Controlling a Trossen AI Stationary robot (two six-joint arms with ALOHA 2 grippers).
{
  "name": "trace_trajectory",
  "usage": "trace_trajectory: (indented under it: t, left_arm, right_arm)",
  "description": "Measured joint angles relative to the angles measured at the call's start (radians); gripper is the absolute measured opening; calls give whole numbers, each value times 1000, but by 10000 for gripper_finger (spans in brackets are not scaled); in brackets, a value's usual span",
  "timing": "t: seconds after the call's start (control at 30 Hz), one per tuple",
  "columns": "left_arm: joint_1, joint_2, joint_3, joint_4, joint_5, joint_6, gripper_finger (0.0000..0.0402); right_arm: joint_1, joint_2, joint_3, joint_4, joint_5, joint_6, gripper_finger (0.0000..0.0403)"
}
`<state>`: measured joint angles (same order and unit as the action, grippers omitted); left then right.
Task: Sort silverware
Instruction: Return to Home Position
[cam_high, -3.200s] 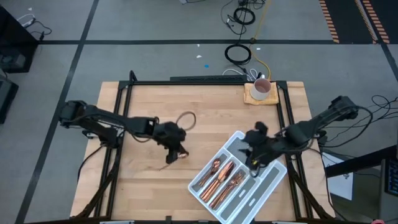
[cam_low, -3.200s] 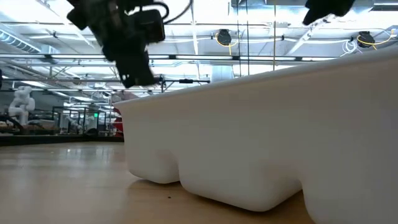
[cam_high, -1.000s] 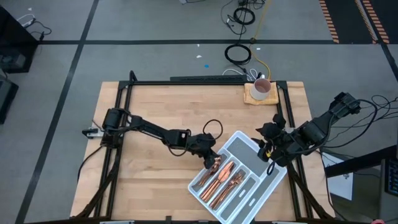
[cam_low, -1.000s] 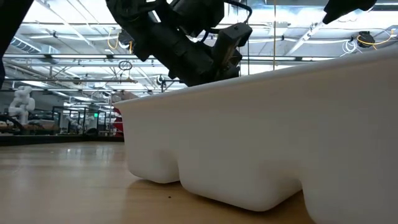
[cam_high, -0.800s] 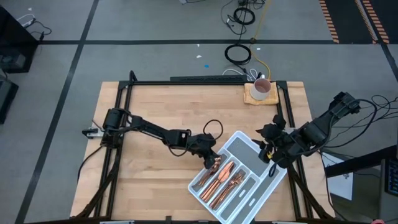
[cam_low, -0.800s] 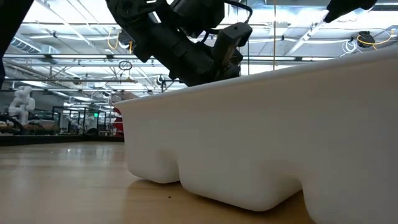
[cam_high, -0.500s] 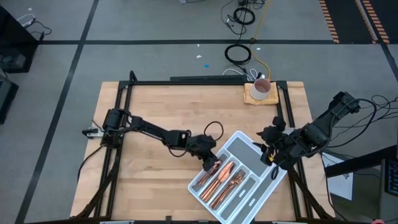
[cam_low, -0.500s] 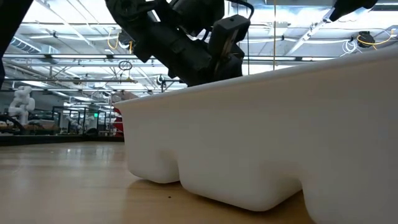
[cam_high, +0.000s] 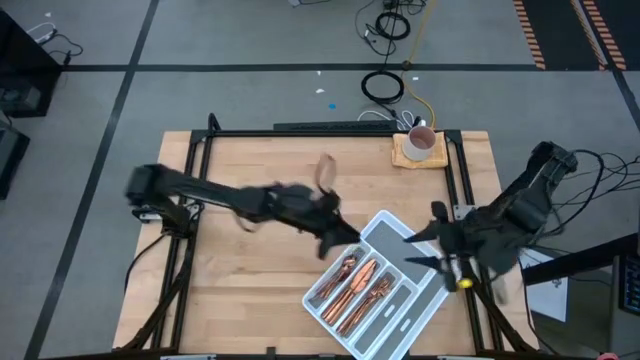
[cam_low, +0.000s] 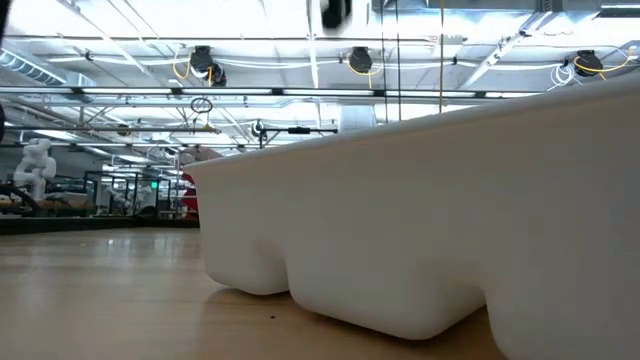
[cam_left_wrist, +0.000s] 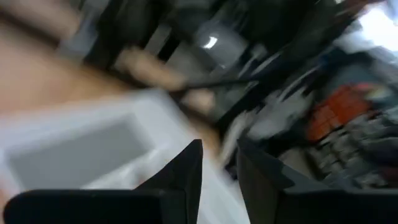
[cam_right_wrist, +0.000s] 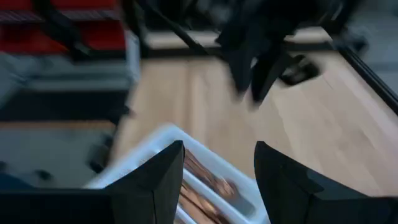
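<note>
Centre-left, the left end effector (cam_high: 340, 238) was seen over the tray's (cam_high: 425, 300) upper-left edge, slightly parted, nothing held. The silverware (cam_high: 357, 283) was laid in the tray, lower centre. The right end effector (cam_high: 425, 250) was released, empty. Arms were best lifted clear first.

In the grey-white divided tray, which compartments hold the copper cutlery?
The long compartments on the side nearer the left gripper hold the shiny copper cutlery; the crosswise compartment at the end toward the pale mug shows bare.
</note>
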<state>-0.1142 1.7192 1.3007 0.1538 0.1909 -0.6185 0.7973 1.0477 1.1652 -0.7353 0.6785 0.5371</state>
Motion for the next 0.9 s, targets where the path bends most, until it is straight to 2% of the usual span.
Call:
trace_trajectory:
  t: [0.13, 0.27, 0.4, 0.5, 0.57, 0.7, 0.9]
  left_arm:
    - [-5, -240, 18, -3, -11, 115, 101]
    - [-49, -523, 21, -12, -17, 311, 102]
    - [-203, -764, 21, -3, 9, 566, 102]
    - [-336, -896, 19, -19, 58, 782, 102]
    - [-399, -963, 18, -30, 48, 861, 102]
    - [-446, -1038, 16, -108, -98, 915, 102]
    - [-445, -1077, 15, -220, -363, 898, 102]
  right_arm:
    - [77, -111, 0, 106, 1, -82, 183]
    - [186, -258, 0, 164, 1, -109, 183]
    - [308, -373, 1, 293, -43, -267, 183]
    - [376, -435, 1, 354, -138, -443, 183]
    - [404, -477, 1, 356, -175, -517, 183]
    - [418, -552, 1, 356, -180, -589, 183]
    - [418, -611, 1, 307, -180, -579, 183]
